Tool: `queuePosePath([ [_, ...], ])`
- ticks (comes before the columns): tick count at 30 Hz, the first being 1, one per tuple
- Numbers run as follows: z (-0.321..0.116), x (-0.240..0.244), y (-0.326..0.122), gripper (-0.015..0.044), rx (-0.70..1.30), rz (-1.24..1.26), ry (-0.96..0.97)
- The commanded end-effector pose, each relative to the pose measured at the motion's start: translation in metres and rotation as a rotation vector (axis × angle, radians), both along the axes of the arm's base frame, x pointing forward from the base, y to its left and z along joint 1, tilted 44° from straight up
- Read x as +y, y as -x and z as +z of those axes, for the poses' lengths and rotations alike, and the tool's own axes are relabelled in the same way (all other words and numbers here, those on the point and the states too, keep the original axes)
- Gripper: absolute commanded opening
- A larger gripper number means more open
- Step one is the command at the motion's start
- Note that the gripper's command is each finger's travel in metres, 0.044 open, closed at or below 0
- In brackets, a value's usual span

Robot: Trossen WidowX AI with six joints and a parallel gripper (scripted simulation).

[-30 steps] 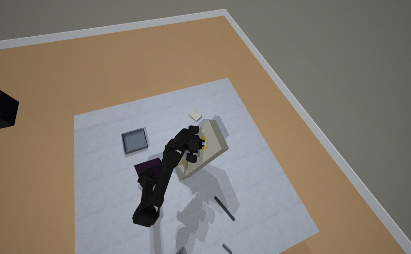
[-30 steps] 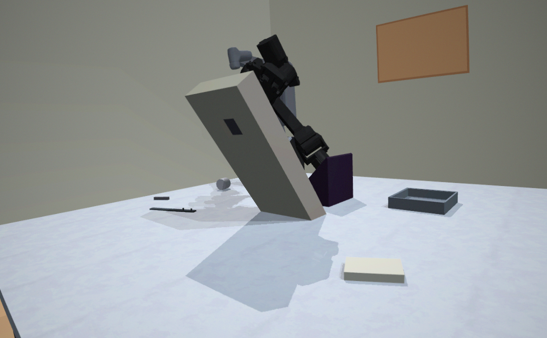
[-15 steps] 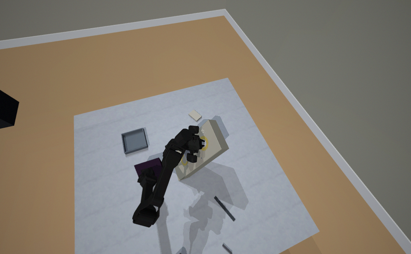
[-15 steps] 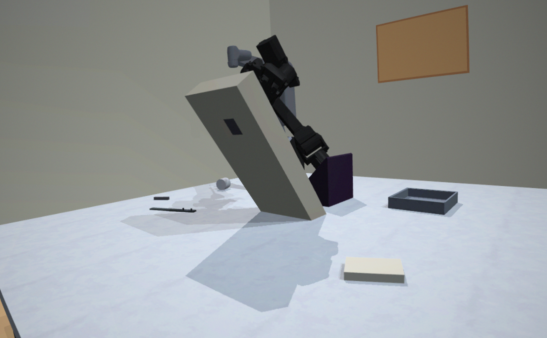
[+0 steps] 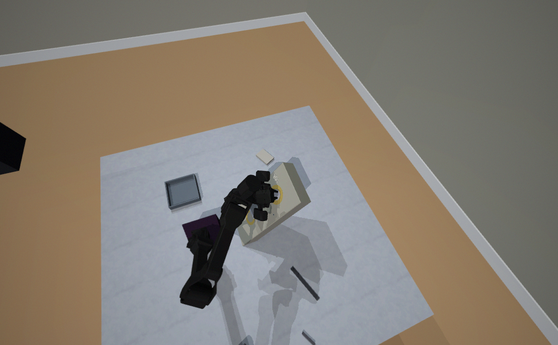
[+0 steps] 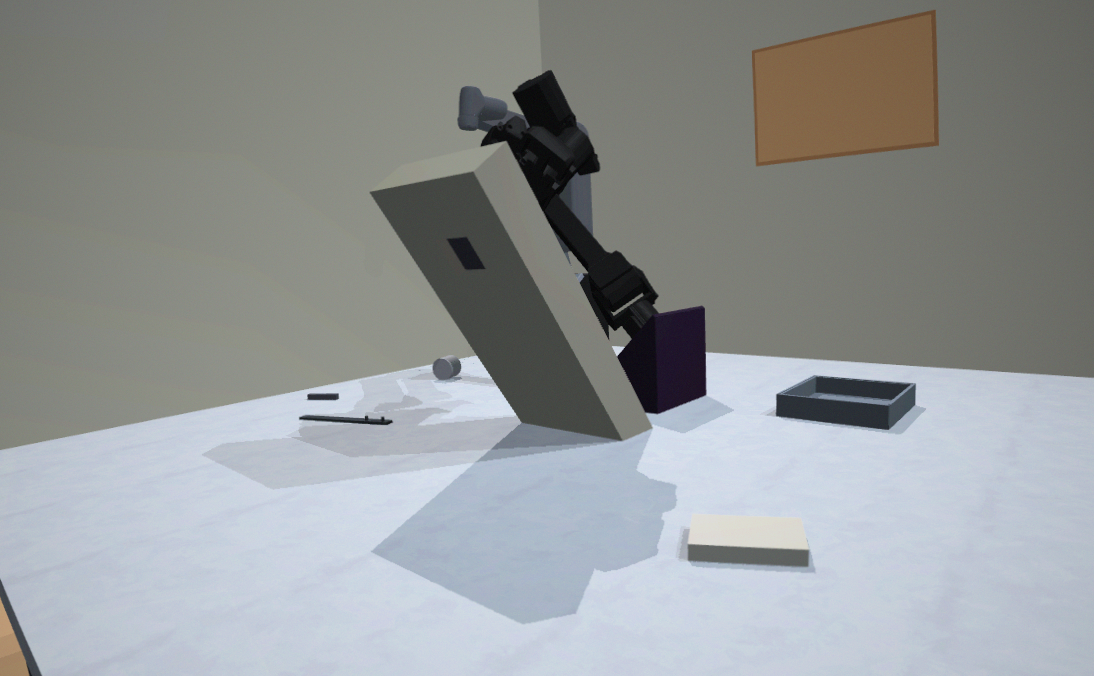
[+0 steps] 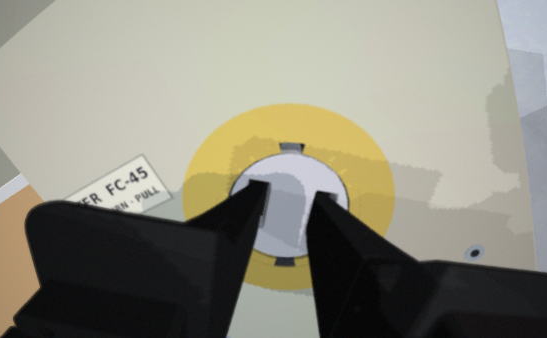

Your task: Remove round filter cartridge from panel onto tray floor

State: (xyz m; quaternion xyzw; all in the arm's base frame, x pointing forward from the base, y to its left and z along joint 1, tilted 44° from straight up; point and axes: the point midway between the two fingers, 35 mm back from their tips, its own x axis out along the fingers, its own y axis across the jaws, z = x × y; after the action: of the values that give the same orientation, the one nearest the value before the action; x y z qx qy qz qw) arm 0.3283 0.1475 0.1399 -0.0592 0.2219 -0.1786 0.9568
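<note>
The round pale-grey filter cartridge (image 7: 293,167) (image 5: 279,193) sits in the beige service panel (image 7: 223,75) (image 5: 292,188) (image 6: 526,335), ringed by a yellow band (image 7: 363,165). The panel leans back, tilted on the table. My gripper (image 7: 286,196) (image 5: 274,195) is pressed against the cartridge face. Its two black fingertips reach into the cartridge's two slots and pinch the strip between them. In the exterior view the panel hides the fingers. The dark grey tray (image 5: 168,195) (image 6: 837,411) stands empty to the left of the arm, apart from the panel.
A label reading "FC-45" (image 7: 123,192) sits left of the ring. A dark purple box (image 5: 200,227) (image 6: 669,356) stands by the arm. A cream block (image 5: 264,156) (image 6: 747,539), a dark bar (image 5: 304,282) (image 6: 345,418) and a small grey cylinder (image 6: 445,366) lie on the table.
</note>
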Motion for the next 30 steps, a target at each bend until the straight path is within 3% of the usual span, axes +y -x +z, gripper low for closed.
queuePosePath([
  [1, -0.0002, 0.0001, 0.0000, 0.0073, 0.001, 0.001, -0.002],
  [9, -0.0002, 0.0001, 0.0000, 0.0000, 0.001, 0.001, -0.002],
  [12, -0.0008, -0.0006, -0.0010, 0.0000, -0.004, -0.008, -0.017],
  [30, -0.0045, -0.0045, -0.0063, 0.0000, -0.217, -0.259, -0.519],
])
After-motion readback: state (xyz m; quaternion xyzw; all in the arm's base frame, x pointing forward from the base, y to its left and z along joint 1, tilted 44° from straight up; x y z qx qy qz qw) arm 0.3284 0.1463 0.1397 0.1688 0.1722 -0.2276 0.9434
